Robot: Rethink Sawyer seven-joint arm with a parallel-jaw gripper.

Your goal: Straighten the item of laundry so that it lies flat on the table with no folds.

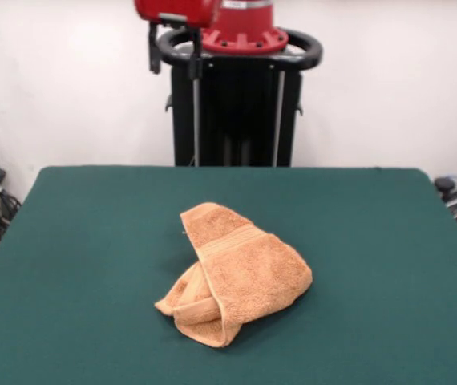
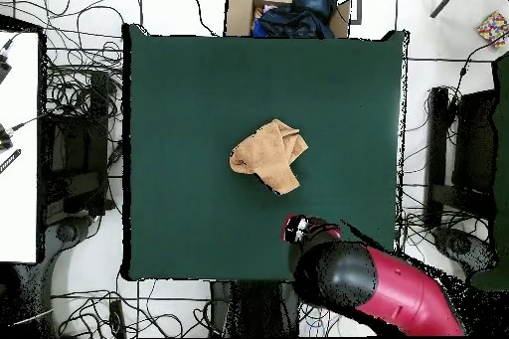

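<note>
The orange-tan towel [image 1: 240,273] lies bunched and folded over itself near the middle of the dark green table [image 1: 92,241]. A flat woven band runs across its top fold, and a lower layer curls out at its front left. In the overhead view the towel [image 2: 266,156] is a small crumpled shape at the centre of the table [image 2: 199,86]. The red arm is drawn back over the table's robot-side edge. Its gripper [image 2: 298,228] shows in both views, a short way from the towel and not touching it. No tag shows.
The black pedestal [image 1: 236,104] stands behind the table's far edge. A cardboard box with dark blue cloth [image 2: 288,7] sits beyond the side opposite the robot. Cables cover the floor all round. A white desk [image 2: 18,146] stands at the overhead view's left.
</note>
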